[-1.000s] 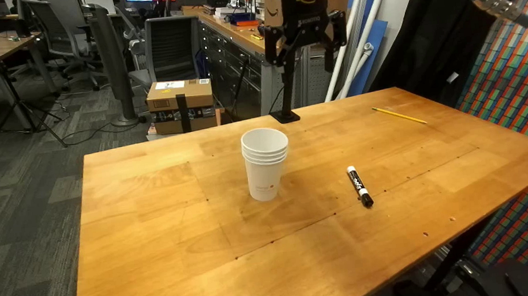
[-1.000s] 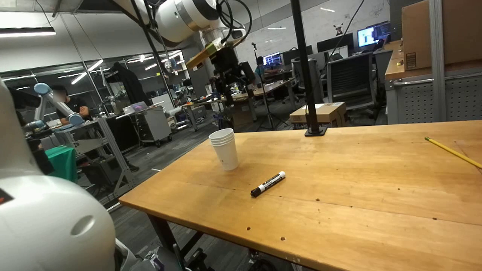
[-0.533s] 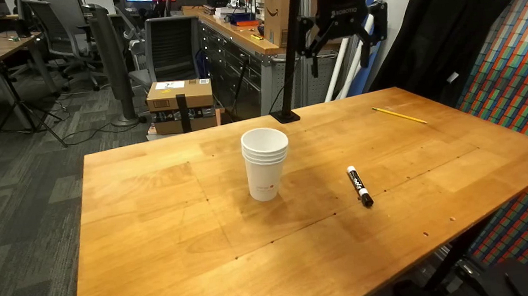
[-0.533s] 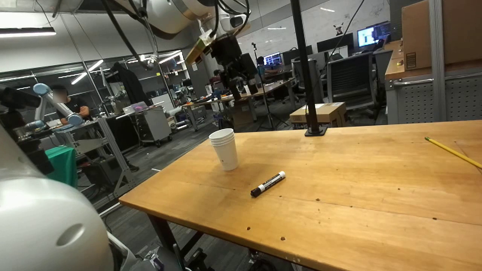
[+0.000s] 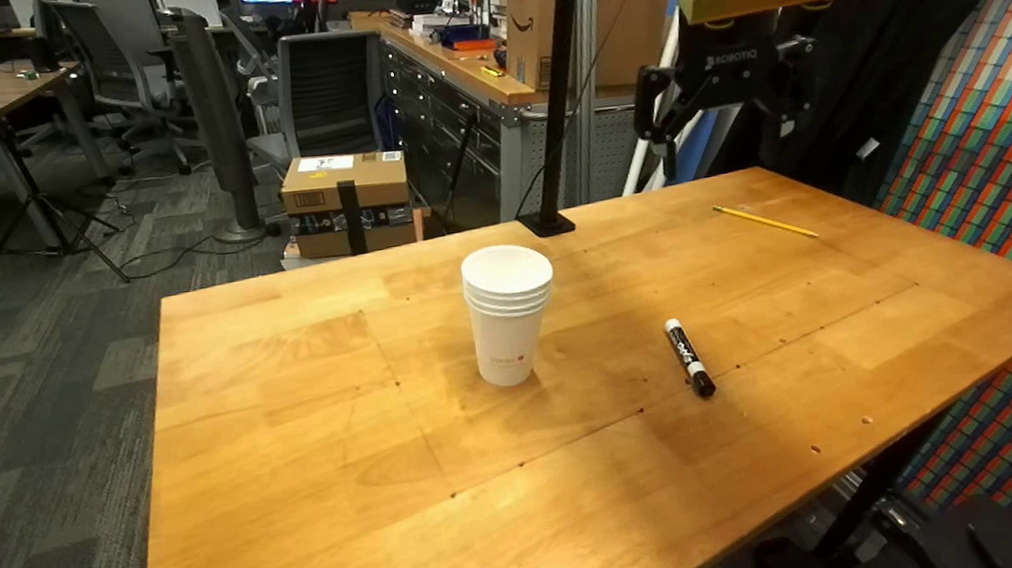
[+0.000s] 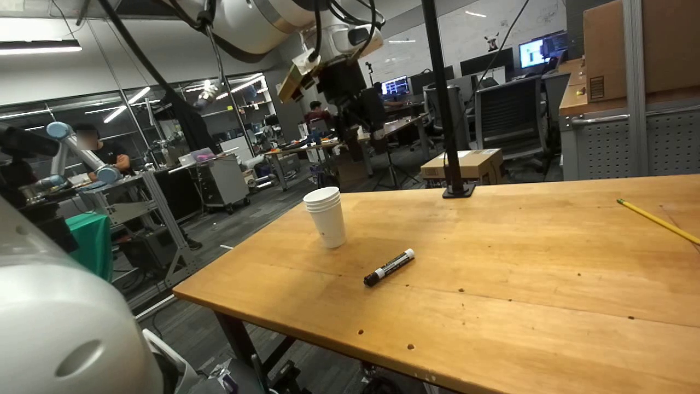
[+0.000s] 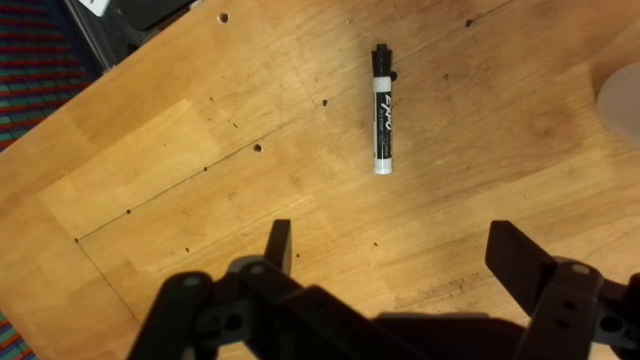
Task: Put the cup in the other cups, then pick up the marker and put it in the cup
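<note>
On my feeds I identify a wooden table (image 5: 302, 494) with small holes (image 7: 223, 18). I reference the stack of white cups (image 5: 508, 321), standing upright on it. The marker (image 7: 382, 110) lies flat near the stack. The yellow pencil (image 6: 659, 221) lies well apart from the stack. A black base plate (image 6: 458, 193) sits closer, at the table edge.

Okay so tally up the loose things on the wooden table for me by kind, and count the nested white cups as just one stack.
Stack of cups: 1
Marker: 1
Pencil: 1
Total: 3
</note>
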You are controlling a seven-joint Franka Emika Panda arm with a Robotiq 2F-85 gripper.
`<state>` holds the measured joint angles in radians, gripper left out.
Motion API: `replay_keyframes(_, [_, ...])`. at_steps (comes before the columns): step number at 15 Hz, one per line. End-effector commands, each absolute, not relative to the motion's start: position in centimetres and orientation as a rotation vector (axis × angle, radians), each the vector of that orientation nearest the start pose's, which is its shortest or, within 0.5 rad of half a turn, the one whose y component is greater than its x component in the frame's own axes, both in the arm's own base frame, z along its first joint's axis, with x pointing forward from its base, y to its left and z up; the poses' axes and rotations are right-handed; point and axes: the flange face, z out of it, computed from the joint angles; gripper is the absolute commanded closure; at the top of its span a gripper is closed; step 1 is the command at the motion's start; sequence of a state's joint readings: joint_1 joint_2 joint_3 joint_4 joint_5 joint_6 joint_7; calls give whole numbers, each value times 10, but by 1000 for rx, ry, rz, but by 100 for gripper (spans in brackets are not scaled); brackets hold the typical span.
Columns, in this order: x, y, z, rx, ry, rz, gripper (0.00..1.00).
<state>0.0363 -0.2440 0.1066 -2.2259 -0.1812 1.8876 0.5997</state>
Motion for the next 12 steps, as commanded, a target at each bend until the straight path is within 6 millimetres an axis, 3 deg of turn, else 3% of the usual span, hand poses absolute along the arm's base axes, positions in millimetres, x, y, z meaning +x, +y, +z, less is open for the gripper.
replay_keyframes(1, [449,43,461,-3249,648,65,0])
replay_keyframes(12, [434,24,417,-3098,542,218,0])
